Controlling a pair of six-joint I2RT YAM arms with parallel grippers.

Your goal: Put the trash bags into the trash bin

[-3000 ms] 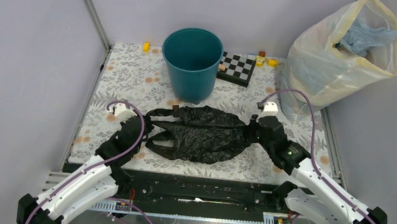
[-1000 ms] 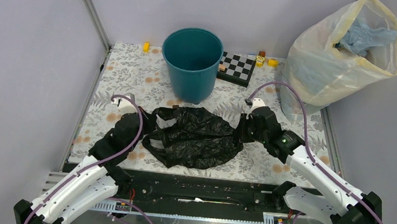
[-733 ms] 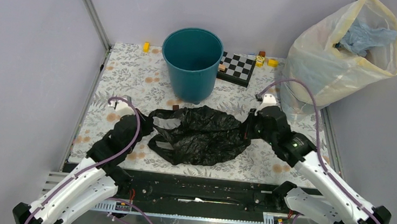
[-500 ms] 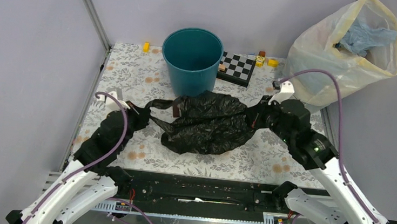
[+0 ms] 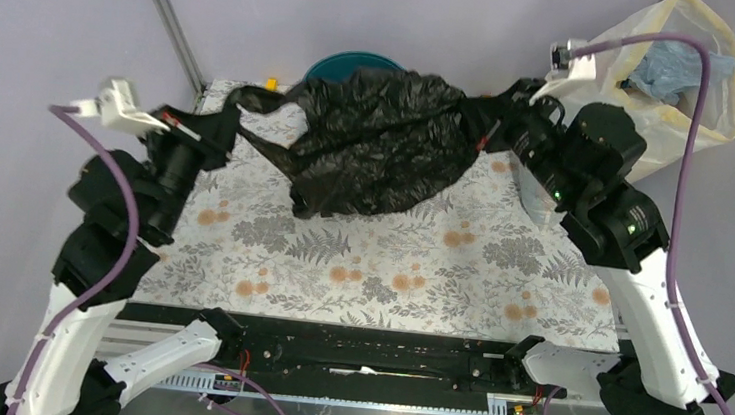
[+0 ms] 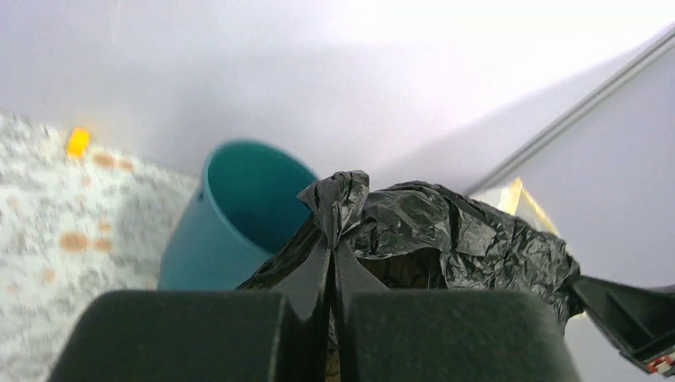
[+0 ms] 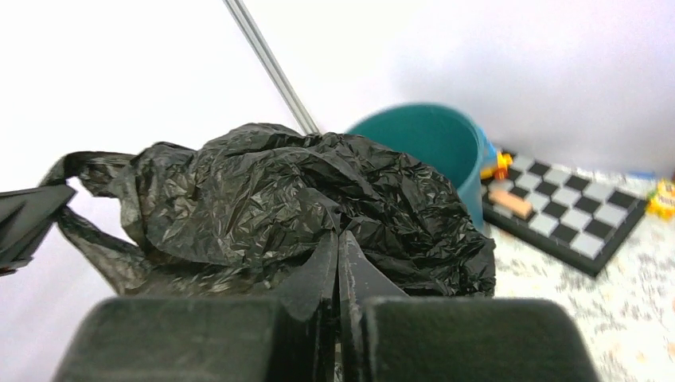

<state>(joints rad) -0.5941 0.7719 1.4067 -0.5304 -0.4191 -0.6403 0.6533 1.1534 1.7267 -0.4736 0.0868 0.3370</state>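
The black trash bag [image 5: 380, 138] hangs stretched in the air between my two grippers, in front of and partly over the teal trash bin [image 5: 356, 63], whose rim only just shows behind it. My left gripper [image 5: 234, 116] is shut on the bag's left end. My right gripper [image 5: 477, 112] is shut on its right end. In the left wrist view the jaws [image 6: 332, 247] pinch the film, with the bin [image 6: 231, 223] beyond. In the right wrist view the gripper [image 7: 337, 243] pinches the bag [image 7: 278, 199], with the bin [image 7: 434, 143] behind.
A large translucent sack [image 5: 675, 84] with blue contents stands at the back right. A checkerboard [image 7: 565, 211] with small blocks lies right of the bin. A small yellow block [image 5: 270, 84] lies at the back left. The floral mat [image 5: 378, 269] covers the table.
Both arms have risen and moved toward the back, lifting the bag off the mat to hang in front of and partly over the bin. The left gripper stayed shut on its end, and the right gripper closed on the other.
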